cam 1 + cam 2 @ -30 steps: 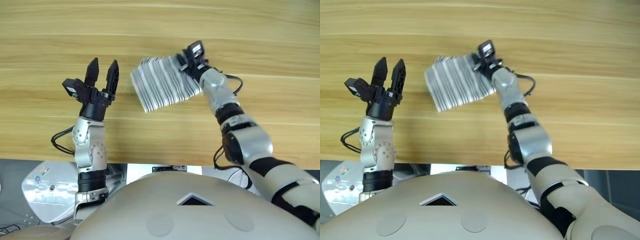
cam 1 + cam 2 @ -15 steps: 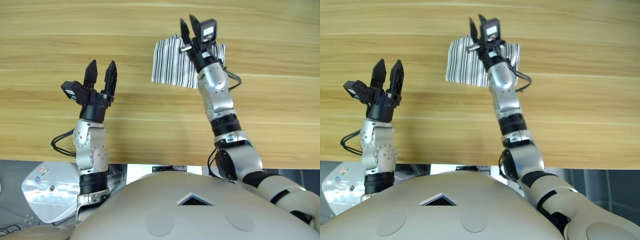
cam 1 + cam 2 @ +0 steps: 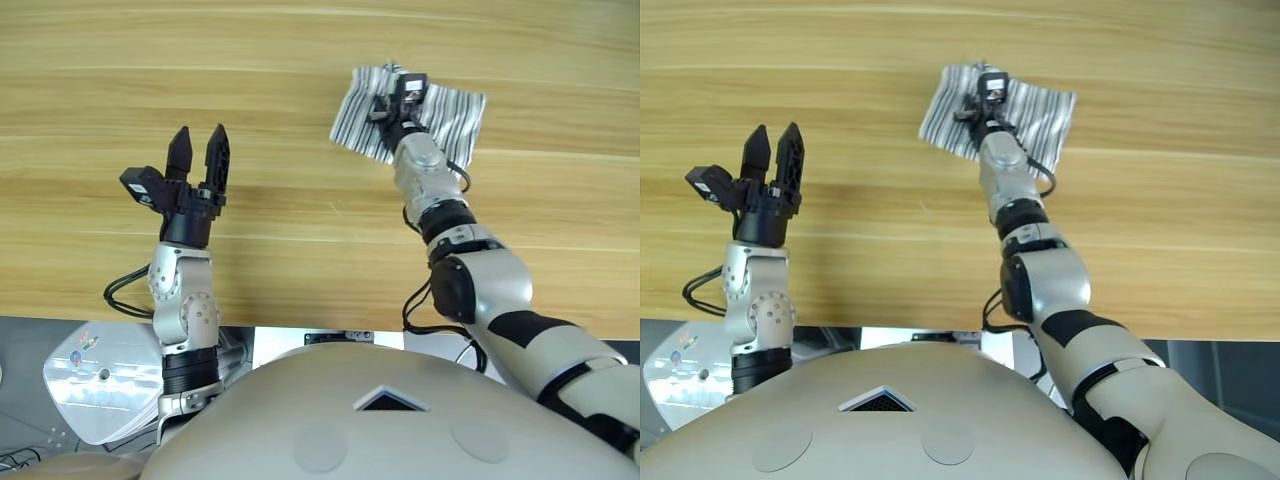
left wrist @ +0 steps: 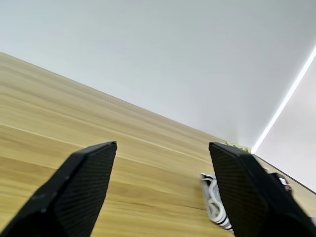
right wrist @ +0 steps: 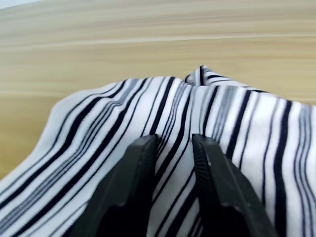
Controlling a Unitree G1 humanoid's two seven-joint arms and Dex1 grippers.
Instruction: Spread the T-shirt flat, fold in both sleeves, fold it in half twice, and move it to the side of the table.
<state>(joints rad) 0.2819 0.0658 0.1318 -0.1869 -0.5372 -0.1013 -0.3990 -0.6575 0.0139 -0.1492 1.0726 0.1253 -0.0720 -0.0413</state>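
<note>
The striped black-and-white T-shirt (image 3: 450, 112) lies folded into a small, slightly rumpled packet on the far right part of the wooden table (image 3: 250, 60). My right gripper (image 3: 385, 103) rests on the packet near its middle. In the right wrist view its fingers (image 5: 140, 168) stand almost together, pinching a ridge of the striped cloth (image 5: 98, 123). My left gripper (image 3: 197, 150) is held about level over the near left part of the table, open and holding nothing. In the left wrist view a corner of the T-shirt (image 4: 215, 207) shows beside one wide-apart fingertip (image 4: 89, 173).
The table's front edge (image 3: 300, 325) runs just before my arms. Bare wood stretches to the left and behind the shirt. A white flat object (image 3: 90, 385) sits below the table edge at the lower left. A pale wall (image 4: 173, 59) rises behind the table.
My right gripper has carried the folded T-shirt from the table's middle to the right and farther back, then lowered onto it. The left gripper has stayed nearly still.
</note>
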